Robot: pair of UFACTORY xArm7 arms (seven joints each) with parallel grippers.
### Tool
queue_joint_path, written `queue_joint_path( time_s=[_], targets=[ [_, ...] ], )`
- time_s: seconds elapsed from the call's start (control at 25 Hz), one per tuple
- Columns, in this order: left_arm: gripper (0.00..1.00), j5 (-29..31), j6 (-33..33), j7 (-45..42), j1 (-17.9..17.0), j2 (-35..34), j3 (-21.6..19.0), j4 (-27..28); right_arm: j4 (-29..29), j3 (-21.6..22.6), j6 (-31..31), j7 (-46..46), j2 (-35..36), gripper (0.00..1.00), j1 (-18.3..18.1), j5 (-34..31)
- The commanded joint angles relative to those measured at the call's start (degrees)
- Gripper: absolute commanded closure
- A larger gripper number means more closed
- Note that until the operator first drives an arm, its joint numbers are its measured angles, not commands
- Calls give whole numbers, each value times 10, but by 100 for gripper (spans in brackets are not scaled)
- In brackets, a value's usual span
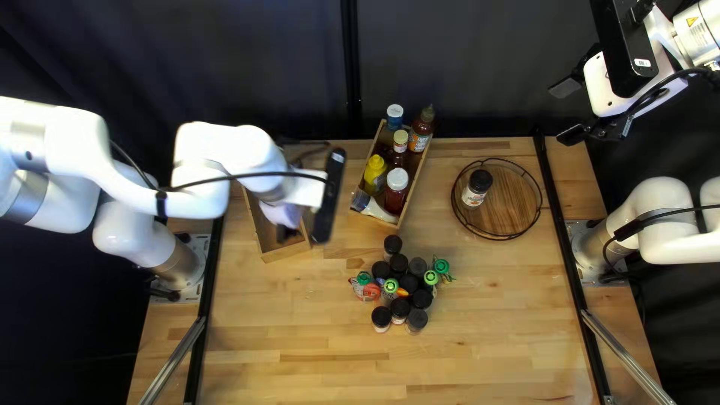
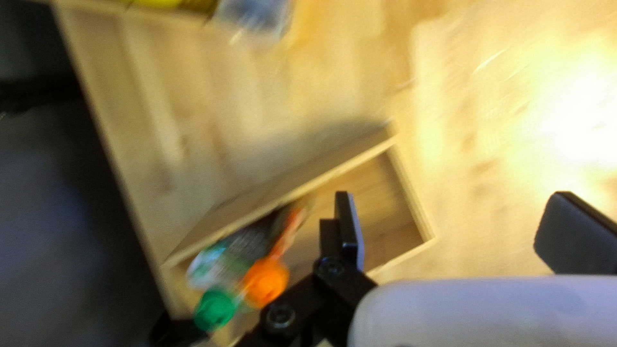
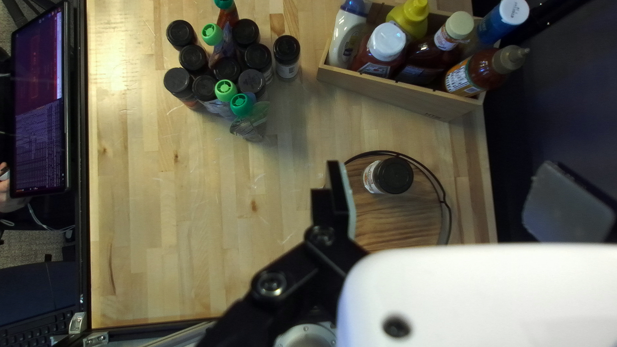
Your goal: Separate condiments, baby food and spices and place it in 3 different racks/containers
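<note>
Bottles (image 3: 387, 44) in one box (image 3: 398, 93) — pouches (image 2: 265, 283) in another box (image 2: 411, 193) — jar (image 3: 393, 175) on tray (image 3: 398, 222)

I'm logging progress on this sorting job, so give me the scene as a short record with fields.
Condiments: bottles in one wooden box
Spices: one black-lidded jar on the round tray
Baby food: green- and orange-capped pouches in another wooden box
Unsorted: black-lidded jars and green-capped pouches clustered on the table
Left gripper: open, above the pouches' box
Right gripper: open, holding nothing
</note>
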Motion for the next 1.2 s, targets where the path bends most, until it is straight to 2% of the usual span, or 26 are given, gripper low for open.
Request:
queue_joint_path(
  time_s=[0.04,0.36,0.72,0.76,0.8,0.84,1.0,1.2],
  targets=[
    [0,-37,-40,-38,-20,83,-20,55,0,0,0,0,0,0,0,0],
    [0,-34,-110,-59,-26,169,-32,74,0,0,0,0,0,0,0,0],
    [0,7,-138,-89,-34,258,-39,114,0,0,0,0,0,0,0,0],
    [7,8,-140,-88,-34,263,-39,116,0,0,0,0,0,0,0,0],
    [42,8,-140,-87,-34,265,-40,117,0,0,0,0,0,0,0,0],
    [100,7,-141,-87,-35,268,-40,116,0,0,0,0,0,0,0,0],
    [100,5,-135,-85,-36,268,-41,114,0,0,0,0,0,0,0,0],
    [100,7,-91,-95,-39,241,-44,117,0,0,0,0,0,0,0,0]
  ],
)
